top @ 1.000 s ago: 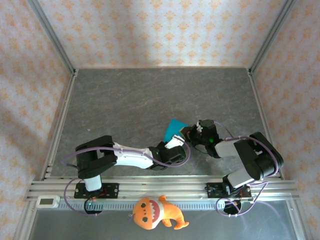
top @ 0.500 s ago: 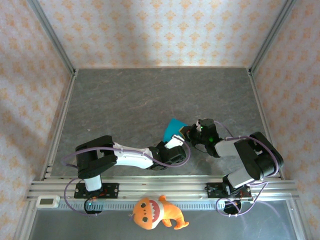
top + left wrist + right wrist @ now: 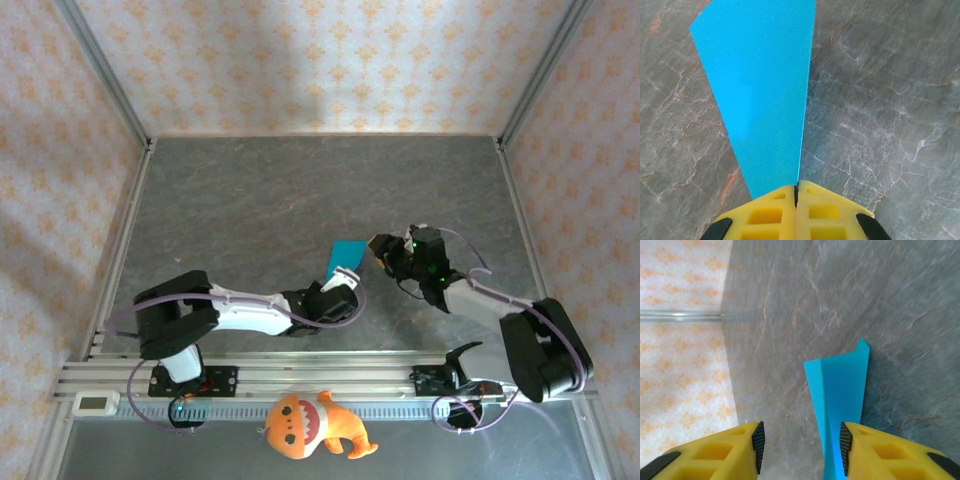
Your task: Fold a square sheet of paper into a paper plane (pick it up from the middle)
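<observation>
Cyan paper [image 3: 347,258], already creased into a narrow wedge, sits close to the middle of the grey stone-patterned table [image 3: 250,190], its wide end toward twelve o'clock and its narrow end toward six. The left gripper [image 3: 796,189] has that narrow end clamped, its yellow pads pressed flat together with only the tip of the wedge caught between them. The right gripper [image 3: 801,442] sits just at the paper's three o'clock side with its fingers spread and nothing between them. From its own camera the fold runs up toward one o'clock right along the inner face of one finger, and it may be brushing that pad, though the angle does not settle it. An orange plush toy [image 3: 310,425] lies at six o'clock beyond the table's near rail, well apart from the work. The fold looks partly made, with the plane not yet finished. The weak point, as I judge it, is that single pinch at the tip: thin paper held so far from its wide end can droop, twist or spring open along the crease. If the open fingers swing away while one is against the sheet, they could drag it askew or pull it out of the clamp. Closing again off the crease line would press in a crooked second fold.
</observation>
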